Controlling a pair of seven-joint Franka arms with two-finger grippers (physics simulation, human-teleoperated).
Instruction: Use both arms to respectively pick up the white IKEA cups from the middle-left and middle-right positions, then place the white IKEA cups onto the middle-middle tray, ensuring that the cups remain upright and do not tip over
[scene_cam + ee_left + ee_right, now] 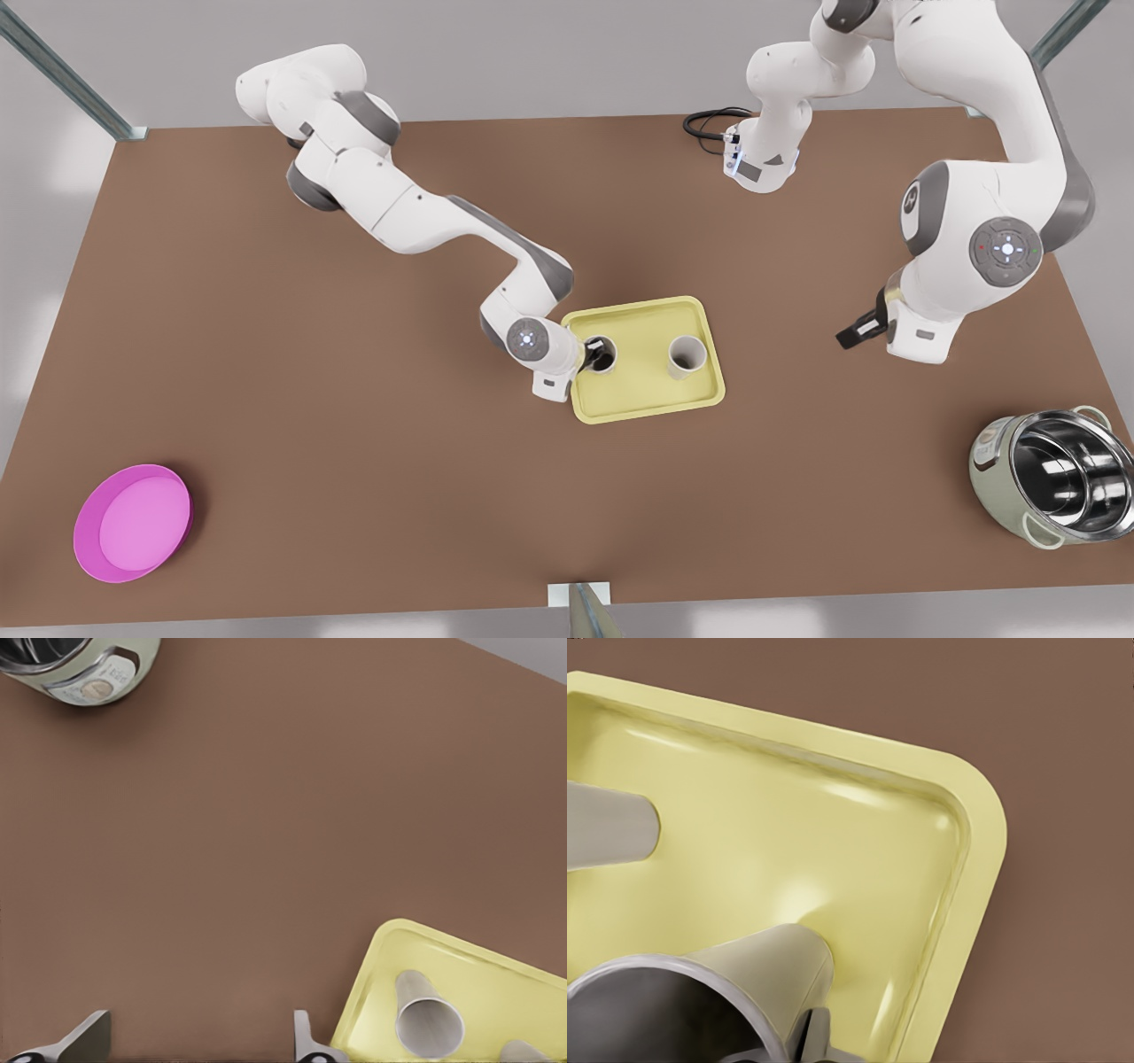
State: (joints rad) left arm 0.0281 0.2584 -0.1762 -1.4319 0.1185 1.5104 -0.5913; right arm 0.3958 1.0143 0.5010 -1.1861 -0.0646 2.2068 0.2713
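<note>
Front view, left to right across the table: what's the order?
pink bowl → first cup, right gripper at its rim → second cup → left gripper, waiting open → steel pot

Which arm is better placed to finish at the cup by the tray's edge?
Right. The right gripper is at the cup standing on the tray; the left gripper hangs open over the table, clear of the other cup.
</note>
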